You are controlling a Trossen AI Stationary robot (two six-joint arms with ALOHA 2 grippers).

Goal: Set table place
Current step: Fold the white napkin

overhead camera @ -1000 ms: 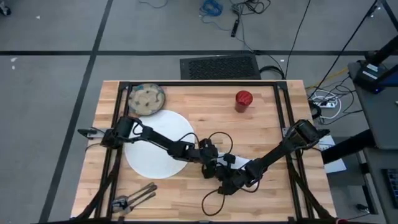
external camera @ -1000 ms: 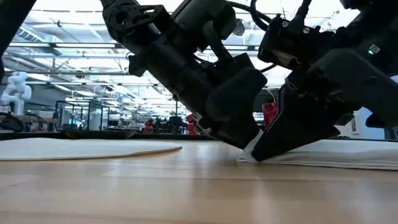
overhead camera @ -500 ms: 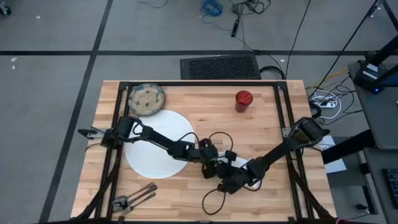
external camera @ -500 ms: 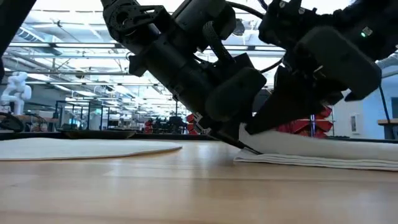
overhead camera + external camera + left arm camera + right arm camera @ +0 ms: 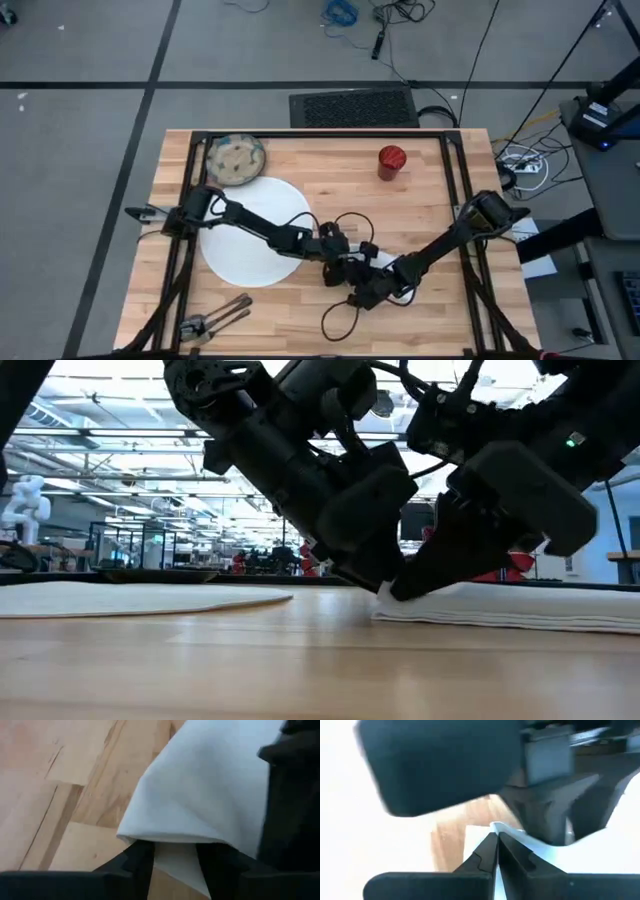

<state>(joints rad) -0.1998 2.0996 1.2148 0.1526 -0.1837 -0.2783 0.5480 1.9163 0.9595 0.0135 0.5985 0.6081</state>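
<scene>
Both grippers meet at the white cloth napkin (image 5: 500, 608), low centre-right of the table (image 5: 420, 215) — left gripper (image 5: 175, 865) open at it and right gripper (image 5: 496, 851) clamped on its edge, likely to refold it.

One wooden table (image 5: 420, 215) carries everything here. On it sits one large white placemat (image 5: 250, 215), and just beyond the placemat, toward the far edge, one speckled bowl (image 5: 236, 160). One red cup (image 5: 391, 161) stands well to the right of the placemat. One white napkin (image 5: 520, 607) lies flat, right of the placemat near the front half. One small cluster of dark cutlery (image 5: 215, 319) lies in front of the placemat at the front left corner; how many pieces are in it I cannot tell. Two dark arms reach in, so two grippers: the left gripper (image 5: 345, 268) and the right gripper (image 5: 362, 292), both at the napkin.
</scene>
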